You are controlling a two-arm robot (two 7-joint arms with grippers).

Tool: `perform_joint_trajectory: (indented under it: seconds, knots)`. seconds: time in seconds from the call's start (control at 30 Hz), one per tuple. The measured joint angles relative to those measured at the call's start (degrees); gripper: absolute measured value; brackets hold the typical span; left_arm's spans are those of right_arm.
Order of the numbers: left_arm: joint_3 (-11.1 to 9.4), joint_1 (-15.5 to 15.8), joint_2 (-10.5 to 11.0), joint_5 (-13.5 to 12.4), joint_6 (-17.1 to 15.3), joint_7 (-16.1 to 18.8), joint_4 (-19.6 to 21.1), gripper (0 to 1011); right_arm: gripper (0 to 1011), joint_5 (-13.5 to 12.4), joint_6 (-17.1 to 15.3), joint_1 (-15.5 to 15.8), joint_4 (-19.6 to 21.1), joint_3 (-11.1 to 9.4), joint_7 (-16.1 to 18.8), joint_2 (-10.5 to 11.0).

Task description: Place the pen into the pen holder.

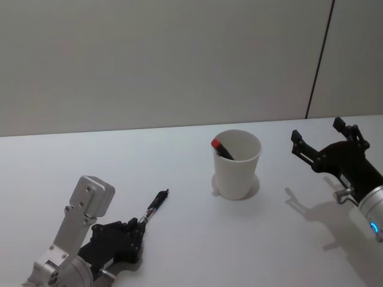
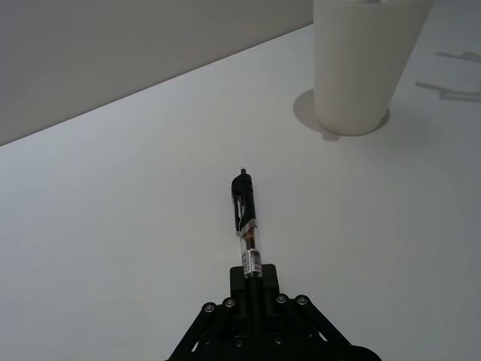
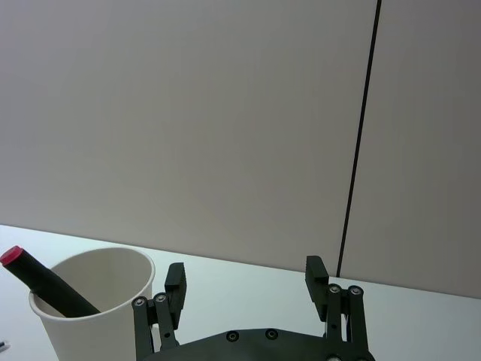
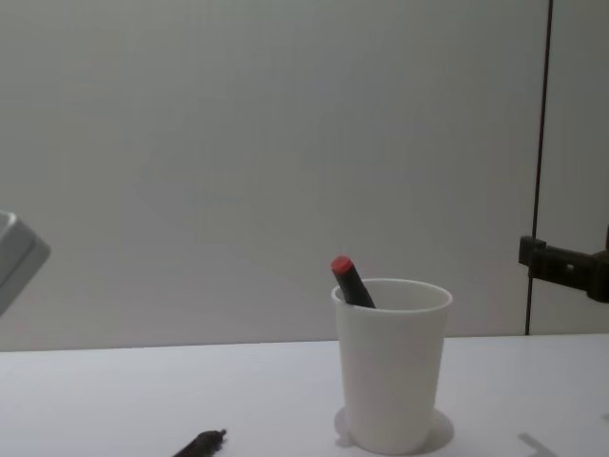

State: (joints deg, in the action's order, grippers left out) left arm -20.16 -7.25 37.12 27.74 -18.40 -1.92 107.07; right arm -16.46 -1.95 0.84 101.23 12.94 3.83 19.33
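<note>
pen (image 1: 157,203): black, with a clear labelled mid-barrel and the clip end forward.
pen pose: near level, low over the desk (image 1: 197,245); rear end clamped in the left gripper (image 1: 142,222); free end aimed left of the pen holder, well apart from it.
pen holder (image 1: 237,170): white tapered paper cup, upright on the desk; 1 red-capped marker (image 1: 220,147) leans inside.

The pen (image 1: 155,205) is left of the pen holder (image 1: 236,179).

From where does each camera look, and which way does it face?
Head: high, facing down at the table; left gripper shut on the pen, right gripper open.
Chest: low, facing across at the pen holder; right gripper at its edge.
Left wrist: along the held pen toward the wall.
Right wrist: past its open fingers toward the wall.
All share the pen holder.
</note>
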Motion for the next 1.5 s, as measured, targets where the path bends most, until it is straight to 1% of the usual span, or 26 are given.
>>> perform_joint_trajectory:
  seconds: [0.07,0.27,0.47,0.5,0.67,0.7,0.83,0.9,0.93,1.0,1.03,1.23,1.33,1.5]
  knots:
    - [0.1,0.0,0.0,-0.2,0.5,0.2,0.0,121,1002,0.0,0.0,0.0,0.0,0.0,0.0,0.0]
    - [0.4,-0.1,0.0,-1.1,3.5,0.9,0.1,120,1002,0.0,0.0,0.0,0.0,0.0,0.0,0.0]
    - [0.9,-0.2,-0.2,-2.1,7.8,1.5,0.3,121,1002,0.0,0.0,0.0,0.0,0.0,0.0,0.0]
    - [0.9,-0.2,-0.2,-2.1,7.8,1.5,0.3,121,1002,0.0,0.0,0.0,0.0,0.0,0.0,0.0]
    - [1.4,-0.1,-0.5,-2.9,12.2,1.9,0.3,121,1001,0.0,0.0,0.0,0.0,0.0,0.0,0.0]
    - [1.4,-0.1,-0.5,-2.9,12.2,1.9,0.3,121,1002,0.0,0.0,0.0,0.0,0.0,0.0,0.0]
    - [1.8,0.2,-0.8,-3.5,15.6,1.9,0.6,121,1001,0.0,0.0,0.0,0.0,0.0,0.0,0.0]
    - [2.0,0.4,-1.0,-3.7,16.7,1.9,0.6,121,1001,0.0,0.0,0.0,0.0,0.0,0.0,0.0]
    - [2.1,0.6,-1.2,-3.9,17.7,1.8,0.8,121,1002,0.0,0.0,0.0,0.0,0.0,0.0,0.0]
    - [2.2,0.9,-1.4,-4.2,18.6,1.7,0.8,121,1002,0.0,0.0,0.0,0.0,0.0,0.0,0.0]
    - [2.3,1.1,-1.6,-4.5,19.7,1.4,0.9,121,1002,0.0,0.0,0.0,0.0,0.0,0.0,0.0]
    - [2.7,2.3,-2.7,-5.4,22.9,0.6,1.3,121,1001,0.0,0.0,0.0,0.0,0.0,0.0,0.0]
    - [2.9,3.3,-3.6,-6.1,25.2,-0.2,1.4,120,1002,0.0,0.0,0.0,0.0,0.0,0.0,0.0]
    - [3.2,4.6,-4.7,-6.9,27.6,-1.1,1.6,121,1001,0.0,0.0,0.0,0.0,0.0,0.0,0.0]
